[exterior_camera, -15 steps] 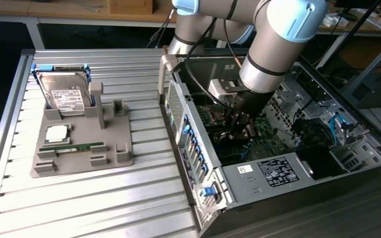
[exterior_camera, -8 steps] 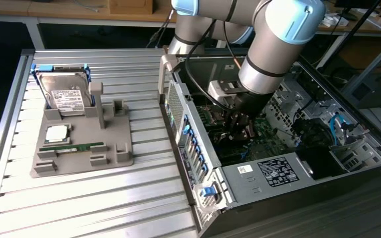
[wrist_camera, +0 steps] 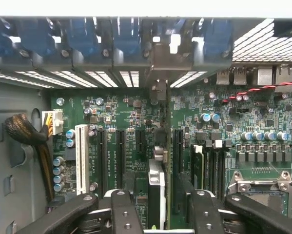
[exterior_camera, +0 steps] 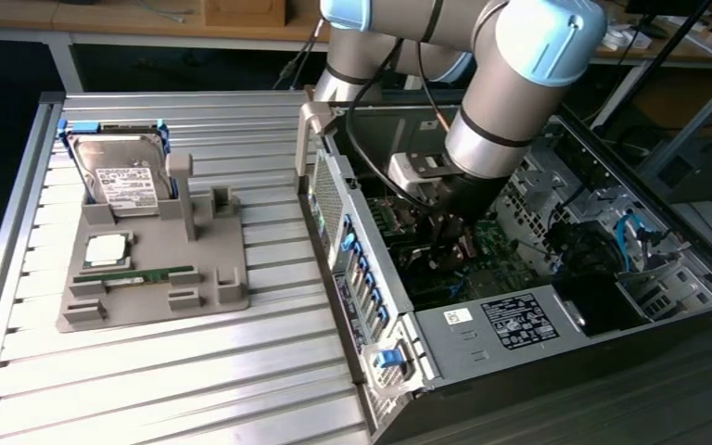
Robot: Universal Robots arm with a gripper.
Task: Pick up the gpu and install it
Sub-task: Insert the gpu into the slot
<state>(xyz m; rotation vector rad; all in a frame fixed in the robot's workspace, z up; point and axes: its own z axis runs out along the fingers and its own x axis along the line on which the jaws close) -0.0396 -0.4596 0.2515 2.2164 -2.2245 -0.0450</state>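
Standing edge-on in mobo (wrist_camera: 111, 117) slot, gpu (wrist_camera: 158, 195) sits between hand (wrist_camera: 158, 207) fingers, released; slatted bench (exterior_camera: 146, 371).

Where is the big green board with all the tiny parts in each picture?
Exterior view: the green board lies deep inside the open computer case, on the exterior view's right, just past the arm's claw.
Wrist view: the green board spreads out flat beyond the claw, running up to the case wall.
Shared landmark: the row of blue clips along the case wall.
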